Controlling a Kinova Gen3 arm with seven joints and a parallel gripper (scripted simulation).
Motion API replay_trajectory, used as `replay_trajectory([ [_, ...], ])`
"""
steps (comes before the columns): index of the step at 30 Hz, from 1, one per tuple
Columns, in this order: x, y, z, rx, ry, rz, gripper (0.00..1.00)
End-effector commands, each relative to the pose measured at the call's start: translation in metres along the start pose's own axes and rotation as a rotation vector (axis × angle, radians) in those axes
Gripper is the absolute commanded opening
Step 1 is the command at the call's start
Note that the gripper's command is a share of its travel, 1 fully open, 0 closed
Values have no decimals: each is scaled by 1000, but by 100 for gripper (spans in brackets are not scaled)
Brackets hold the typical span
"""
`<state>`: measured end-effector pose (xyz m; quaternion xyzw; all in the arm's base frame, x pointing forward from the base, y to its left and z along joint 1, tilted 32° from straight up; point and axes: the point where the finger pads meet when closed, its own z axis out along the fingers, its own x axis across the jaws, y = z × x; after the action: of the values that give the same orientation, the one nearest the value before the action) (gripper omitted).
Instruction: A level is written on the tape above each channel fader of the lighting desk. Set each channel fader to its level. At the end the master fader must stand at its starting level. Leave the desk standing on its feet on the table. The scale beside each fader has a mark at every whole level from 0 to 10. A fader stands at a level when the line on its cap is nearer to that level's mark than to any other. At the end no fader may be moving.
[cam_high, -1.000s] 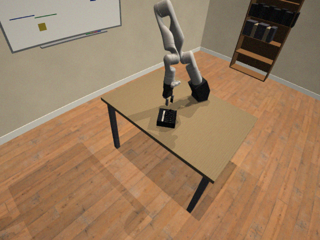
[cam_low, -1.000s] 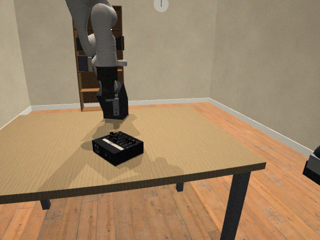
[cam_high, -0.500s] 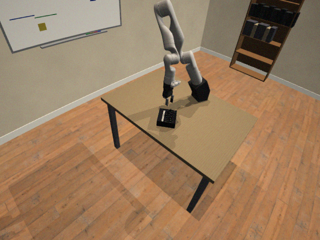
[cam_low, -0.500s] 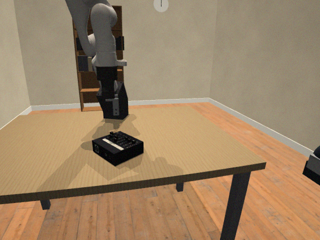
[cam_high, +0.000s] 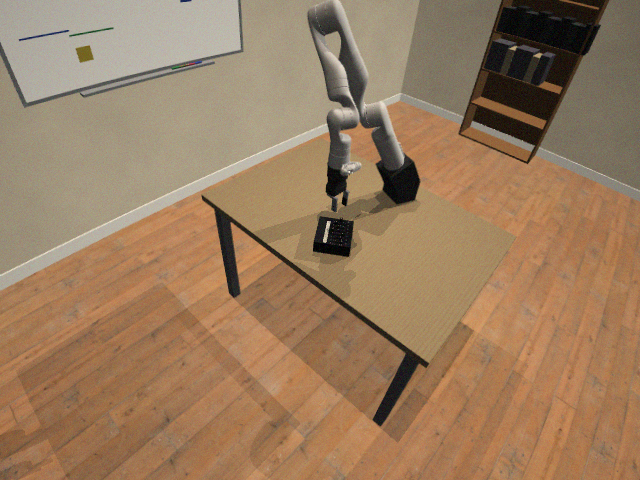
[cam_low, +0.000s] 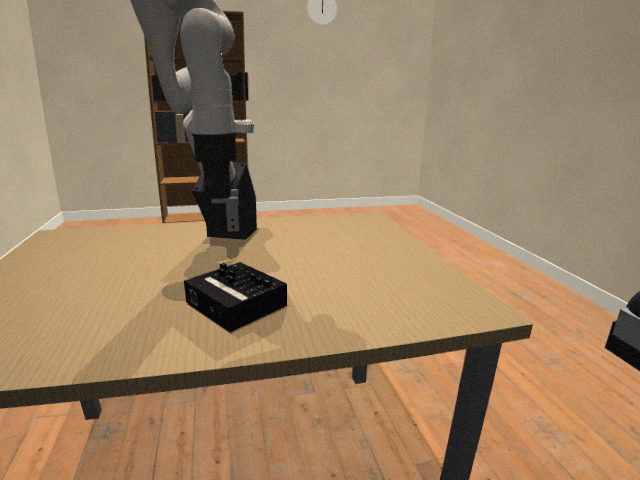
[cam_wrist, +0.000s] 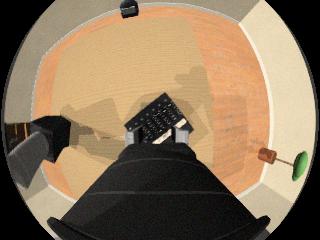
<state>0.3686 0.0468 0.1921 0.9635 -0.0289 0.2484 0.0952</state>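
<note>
The tool (cam_high: 339, 202) hangs spread wide and empty above the far edge of the lighting desk (cam_high: 333, 236). The desk stands flat on the bench (cam_high: 439, 289), its faders too small to read.

A pale grey, rounded-link arm (cam_high: 341, 67) carries a black hand (cam_high: 339, 202) with grey fingers.

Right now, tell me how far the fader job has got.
Done: nothing that can be confirmed; the tape and fader caps are too small to read. The lighting desk stands flat on the table. In hand: the open, empty gripper hangs above the desk's far edge, touching nothing. Left: setting the channel faders, master unchanged.
</note>
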Motion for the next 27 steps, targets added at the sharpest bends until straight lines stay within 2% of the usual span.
replay_trajectory([
  [1,-1,-1,1,4,-8,32,100],
  [5,-3,-3,3,9,-18,74,100],
  [10,-7,-9,7,25,-52,218,100],
  [20,-15,-26,18,52,-155,658,100],
  [22,-15,-26,18,52,-155,658,100],
  [27,-18,-33,25,53,-216,934,100],
])
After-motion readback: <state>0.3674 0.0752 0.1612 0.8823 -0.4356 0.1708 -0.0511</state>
